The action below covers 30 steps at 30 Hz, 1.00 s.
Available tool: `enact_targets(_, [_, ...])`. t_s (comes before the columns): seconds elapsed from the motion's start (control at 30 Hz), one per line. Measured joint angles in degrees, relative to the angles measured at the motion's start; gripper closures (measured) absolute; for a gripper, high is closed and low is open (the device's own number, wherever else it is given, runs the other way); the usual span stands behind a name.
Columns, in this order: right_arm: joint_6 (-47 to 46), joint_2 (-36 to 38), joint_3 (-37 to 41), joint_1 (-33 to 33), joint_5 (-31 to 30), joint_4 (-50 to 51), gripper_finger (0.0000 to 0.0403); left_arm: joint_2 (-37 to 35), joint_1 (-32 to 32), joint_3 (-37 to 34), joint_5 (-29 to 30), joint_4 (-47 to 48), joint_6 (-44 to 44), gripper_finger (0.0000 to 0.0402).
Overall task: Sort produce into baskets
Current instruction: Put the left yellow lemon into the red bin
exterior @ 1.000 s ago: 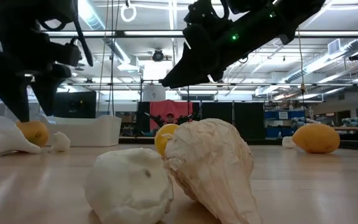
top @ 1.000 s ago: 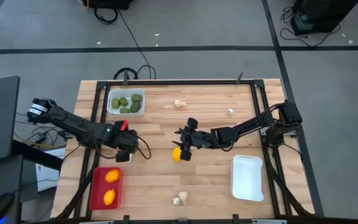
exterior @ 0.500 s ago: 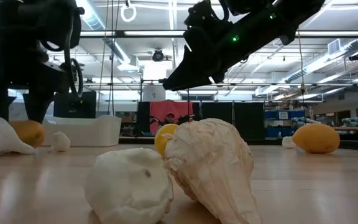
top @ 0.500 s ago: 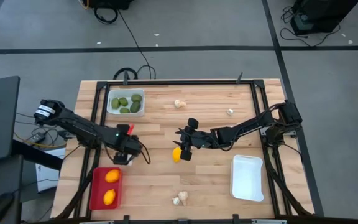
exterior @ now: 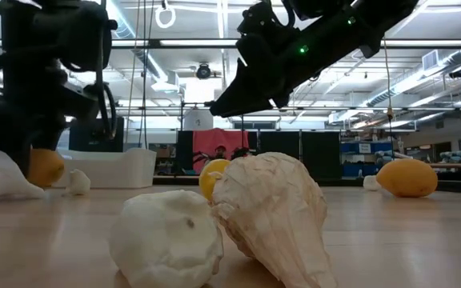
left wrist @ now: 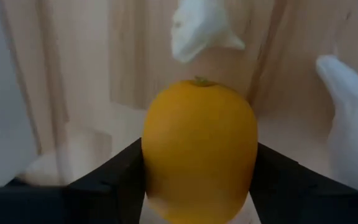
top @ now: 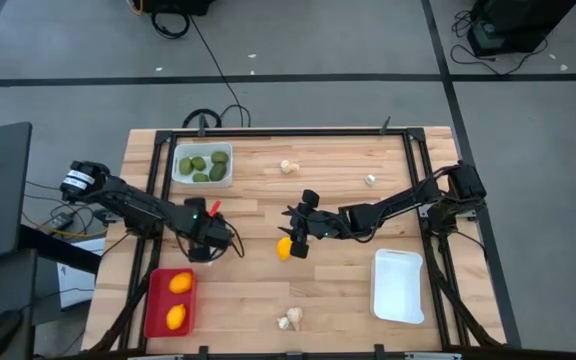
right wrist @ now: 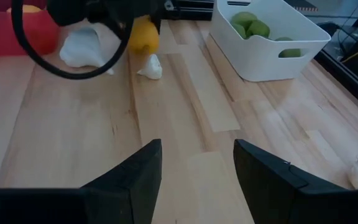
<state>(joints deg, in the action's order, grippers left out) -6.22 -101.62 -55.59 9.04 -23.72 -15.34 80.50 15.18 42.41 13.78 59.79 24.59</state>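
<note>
Left hand (top: 204, 243) shifted slightly toward table centre, pinching a yellow-orange fruit (left wrist: 199, 152). Right hand (top: 296, 238) unmoved, spread, near another fruit (top: 284, 249). Red tray (top: 154, 304): two fruits. Far white tray (top: 181, 152): green fruits. Near white tray (top: 399, 287).

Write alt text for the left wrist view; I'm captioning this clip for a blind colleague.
A yellow-orange fruit fills the middle of the picture, gripped between the two dark fingers of the left tool above a pale wooden table. Beyond it lie whitish garlic-like pieces on the wood.
</note>
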Motion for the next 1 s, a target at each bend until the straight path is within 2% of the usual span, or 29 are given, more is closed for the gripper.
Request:
enact_targets(0.17, [-1.6,0.0,0.0,0.0,4.3,0.1,0.0193,0.0,0.0,4.0,0.1,5.9,0.7,0.0149])
enact_targets(0.37, [-3.1,0.0,0.0,0.4,5.7,0.1,0.0193,0.0,1.4,10.9,0.2,11.2,2.8,0.0155])
enact_targets(0.47, [-4.1,0.0,0.0,0.6,8.9,0.1,0.0193,0.0,3.9,14.6,-0.3,15.2,5.5,0.0156])
enact_targets(0.57, [-2.8,0.0,0.0,0.6,13.7,0.0,0.0193,0.0,8.1,18.2,-1.9,18.7,9.2,0.0157])
enact_targets(0.67, [-2.1,0.0,0.0,0.9,15.5,-0.6,0.0194,0.0,13.4,20.7,-4.8,20.0,14.6,0.0157])
enact_targets(0.8, [-5.4,0.0,0.0,1.7,14.6,-2.1,0.0195,0.0,21.5,21.4,-9.6,18.9,25.4,0.0157])
enact_targets(1.0, [-4.0,0.0,0.0,4.4,12.3,-5.3,0.0195,0.0,33.8,20.9,-11.8,15.3,44.7,0.0157])
